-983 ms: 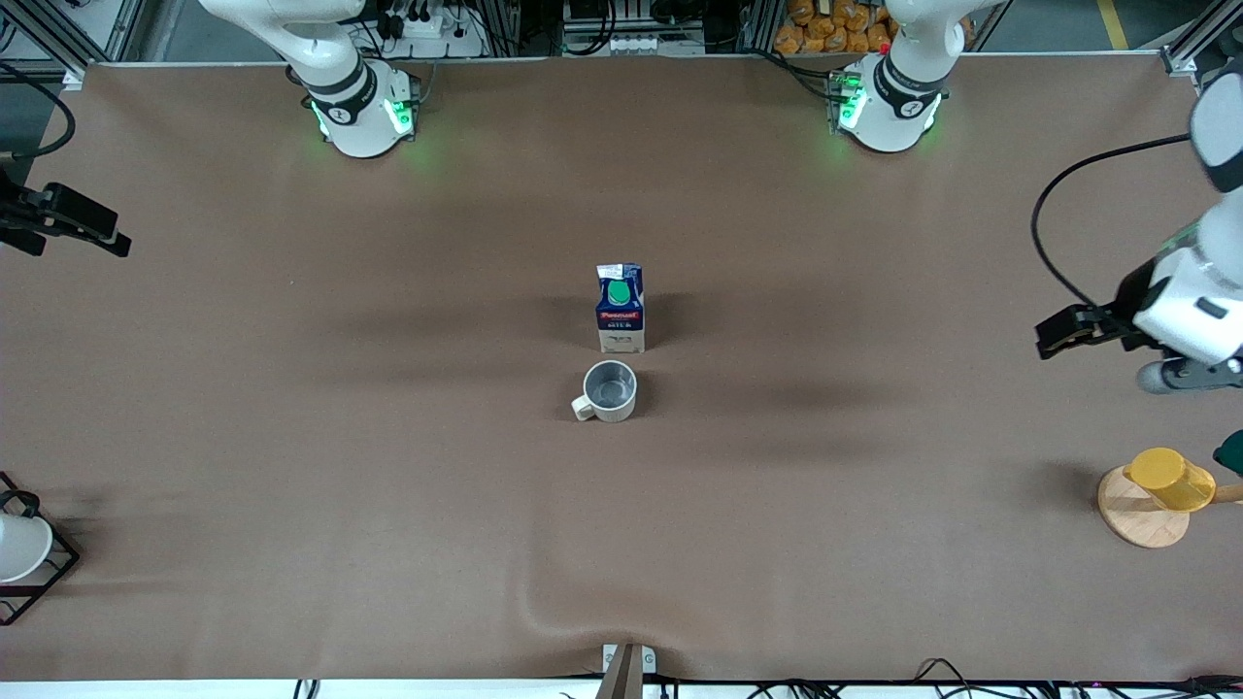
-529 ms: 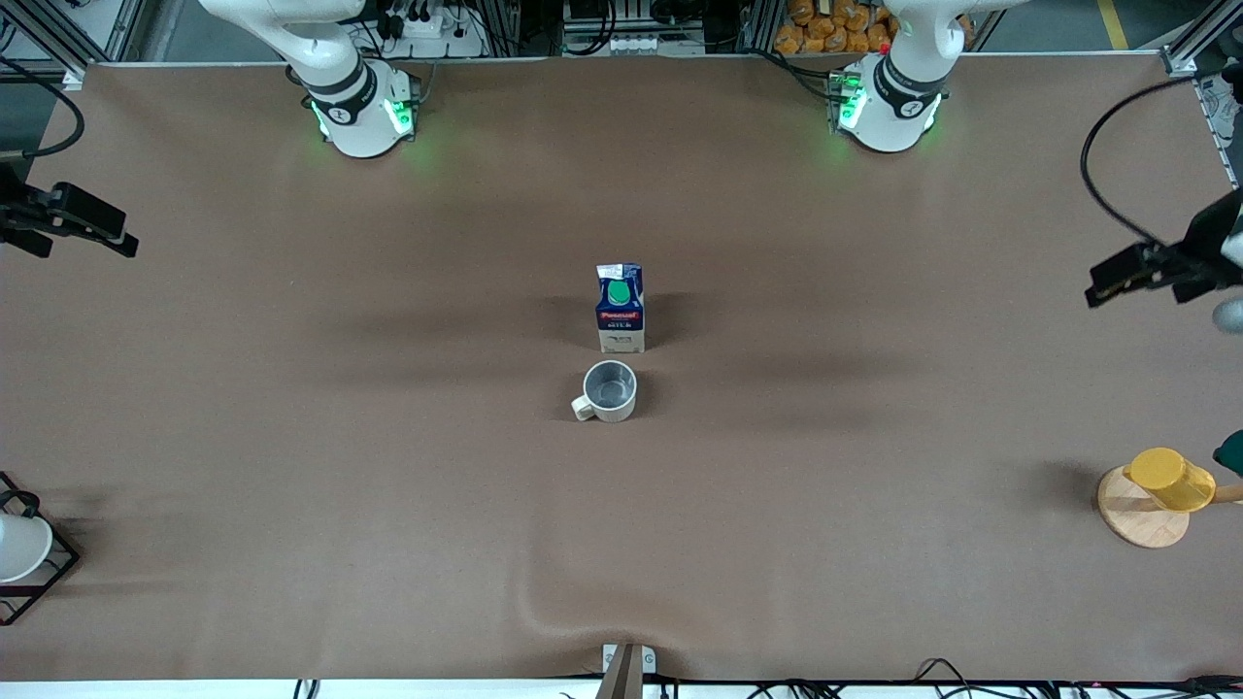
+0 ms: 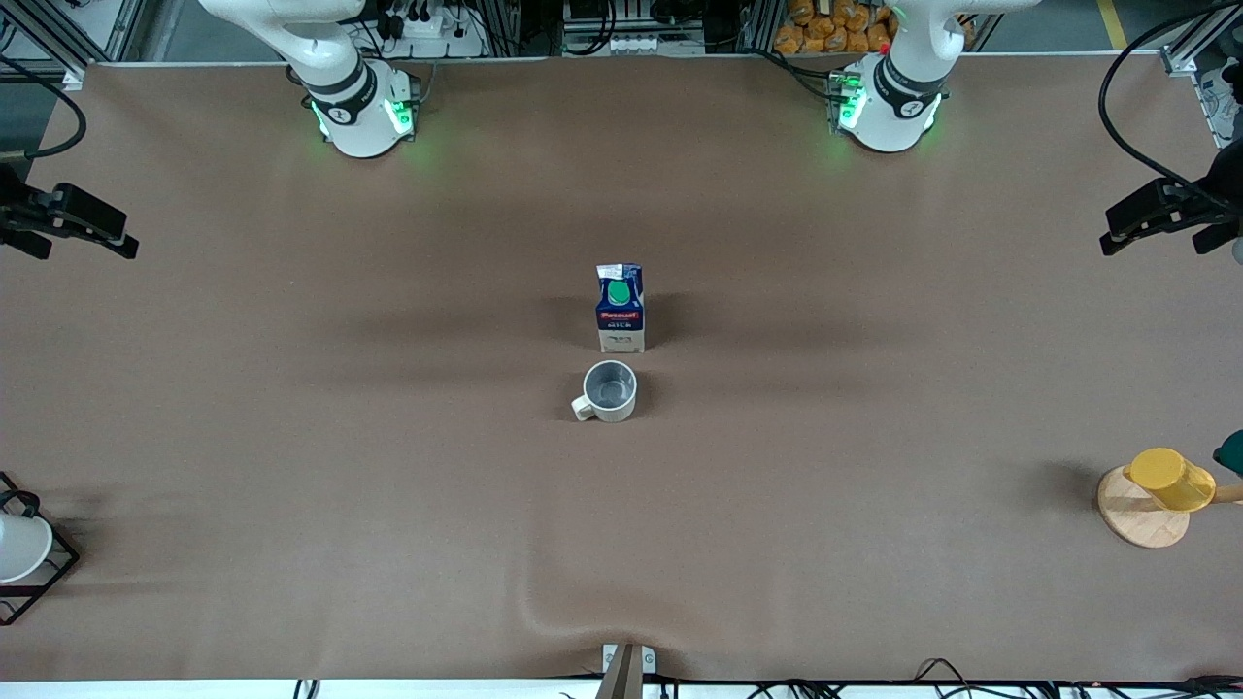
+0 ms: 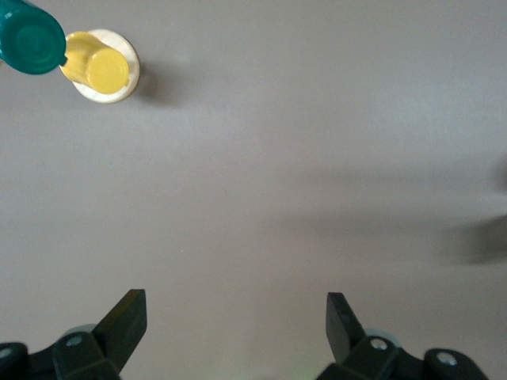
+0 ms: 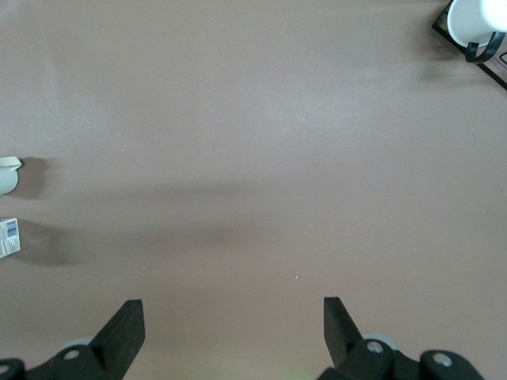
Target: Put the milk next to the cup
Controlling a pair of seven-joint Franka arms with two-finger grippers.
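Note:
The milk [image 3: 620, 309], a dark blue carton with a green cap, stands upright at the table's middle. The cup [image 3: 609, 390], a grey-white mug with a side handle, stands just nearer to the front camera, a small gap apart from the milk. Slivers of the cup [image 5: 6, 174] and the milk [image 5: 8, 237] show at the edge of the right wrist view. My left gripper [image 3: 1156, 216] hangs open and empty over the table's edge at the left arm's end; it also shows in the left wrist view [image 4: 236, 324]. My right gripper [image 3: 73, 218] waits open and empty over the right arm's end [image 5: 234, 328].
A yellow cup [image 3: 1170, 479] hangs on a wooden stand with a round base at the left arm's end, with a teal object [image 3: 1231, 451] beside it. A white cup in a black wire rack [image 3: 19, 544] stands at the right arm's end. The brown cloth has a wrinkle [image 3: 583, 612] near the front edge.
My left gripper has swung away from the area beside the yellow cup, out to the table's edge at its own end. The milk, the cup and the right arm have not moved.

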